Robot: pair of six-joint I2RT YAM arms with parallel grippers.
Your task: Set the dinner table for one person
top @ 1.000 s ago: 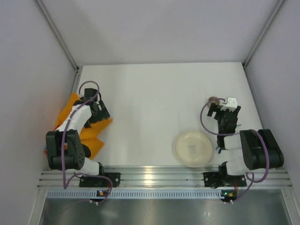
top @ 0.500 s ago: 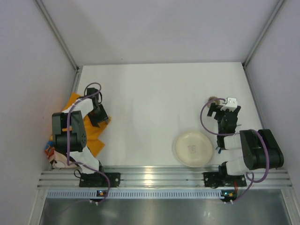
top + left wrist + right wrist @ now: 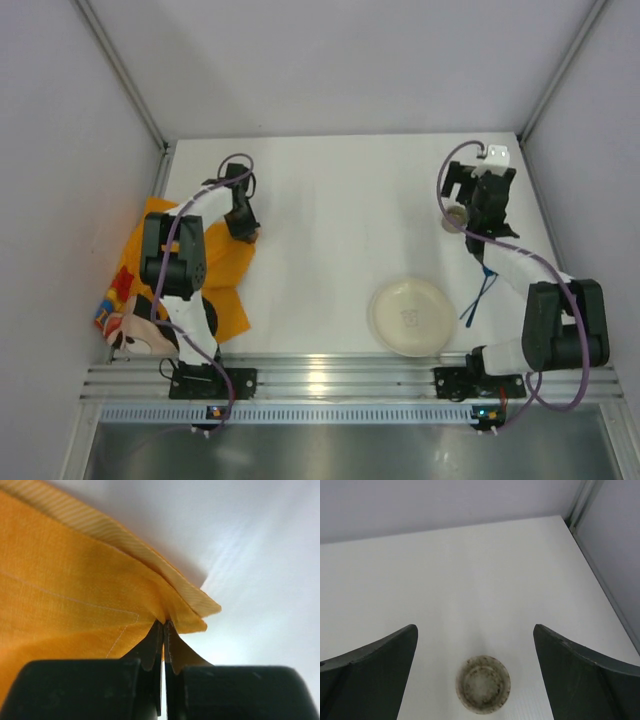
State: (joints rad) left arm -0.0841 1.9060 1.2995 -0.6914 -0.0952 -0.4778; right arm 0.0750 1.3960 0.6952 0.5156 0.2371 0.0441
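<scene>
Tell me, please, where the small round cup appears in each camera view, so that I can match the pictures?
Top external: the small round cup sits on the right side, beyond the plate.
Left wrist: not in view.
Right wrist: bottom centre, seen between the spread fingers of the right tool.
Shared landmark: the white dinner table appears in all three.

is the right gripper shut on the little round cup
No, the right wrist view shows the right gripper wide open, with the cup sitting untouched on the table below.
</scene>
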